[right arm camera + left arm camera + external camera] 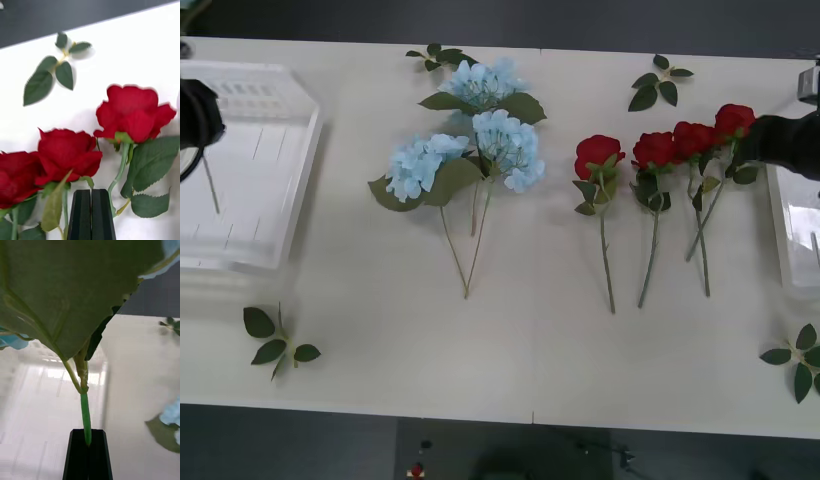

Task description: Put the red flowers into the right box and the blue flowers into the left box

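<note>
Clamped between the closed black fingers of the left gripper [89, 455] is the thin green stem of a blue flower [67, 288], whose large leaf and pale-blue petals are held up close to the left wrist camera. In the front view this gripper [195, 115] is seen at the far left, over the left box [290, 150], a white slotted basket lying on the white table [510, 370], and the held stem hangs down over the box's floor.

The right gripper [91, 213] is seen with its black fingers pressed together and nothing between them, just beside the stem of the outermost red flower [131, 112]. In the front view it [780, 140] is placed at the right end of the row of four red flowers [665, 150], by the near edge of the right box [792, 235].

Three blue flowers [470, 140] are laid in a cluster on the table left of centre, well apart from both boxes. Loose leaf sprigs [278, 345] are scattered near the table's corners.
</note>
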Robot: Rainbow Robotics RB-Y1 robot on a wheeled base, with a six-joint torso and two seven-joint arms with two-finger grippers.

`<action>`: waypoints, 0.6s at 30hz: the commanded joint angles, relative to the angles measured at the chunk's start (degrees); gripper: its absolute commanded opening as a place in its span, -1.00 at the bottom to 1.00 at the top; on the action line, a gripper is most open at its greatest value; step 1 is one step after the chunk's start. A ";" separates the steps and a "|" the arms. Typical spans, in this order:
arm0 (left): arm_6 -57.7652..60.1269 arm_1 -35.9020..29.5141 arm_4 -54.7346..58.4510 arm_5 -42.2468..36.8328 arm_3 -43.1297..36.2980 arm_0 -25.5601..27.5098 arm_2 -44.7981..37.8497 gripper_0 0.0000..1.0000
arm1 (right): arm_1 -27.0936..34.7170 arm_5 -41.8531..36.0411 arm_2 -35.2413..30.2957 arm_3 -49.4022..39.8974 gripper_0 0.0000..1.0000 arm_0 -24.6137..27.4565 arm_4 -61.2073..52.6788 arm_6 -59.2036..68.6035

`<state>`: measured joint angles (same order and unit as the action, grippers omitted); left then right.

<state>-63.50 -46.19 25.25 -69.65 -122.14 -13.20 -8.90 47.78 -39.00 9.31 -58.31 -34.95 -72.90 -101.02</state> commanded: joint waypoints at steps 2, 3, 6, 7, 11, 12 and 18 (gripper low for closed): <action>-2.94 -7.16 2.43 5.93 10.78 -0.16 -0.24 -1.00 | 2.14 1.12 -0.52 -2.15 0.28 0.06 -0.41 -1.55; -4.44 -8.39 4.10 8.13 14.30 -0.16 -0.33 -1.00 | 2.05 1.74 -0.52 -1.98 0.85 0.15 -0.23 -1.64; -9.98 -10.85 8.94 15.25 23.09 -0.16 -0.42 -1.00 | 1.35 2.79 -0.52 -1.01 1.00 0.15 0.39 -1.99; -12.35 -11.38 10.87 18.24 26.16 -0.34 -0.42 -1.00 | 1.00 3.23 -0.52 -0.57 1.00 0.15 0.65 -2.07; -20.26 -11.55 15.97 23.07 33.02 -1.30 -0.42 -0.98 | -0.15 4.72 -0.52 0.75 1.00 0.06 1.88 -2.25; -22.28 -11.64 17.02 24.13 34.25 -1.30 -0.42 -0.97 | -0.67 5.43 -0.52 1.19 1.00 0.06 3.02 -2.25; -27.90 -11.55 18.34 25.09 35.04 -1.30 -0.42 0.86 | -3.66 10.00 -0.52 4.79 1.00 0.06 6.63 -1.72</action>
<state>-87.53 -56.84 42.87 -45.18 -85.99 -13.21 -8.55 44.96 -30.19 9.29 -54.25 -34.52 -66.51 -101.10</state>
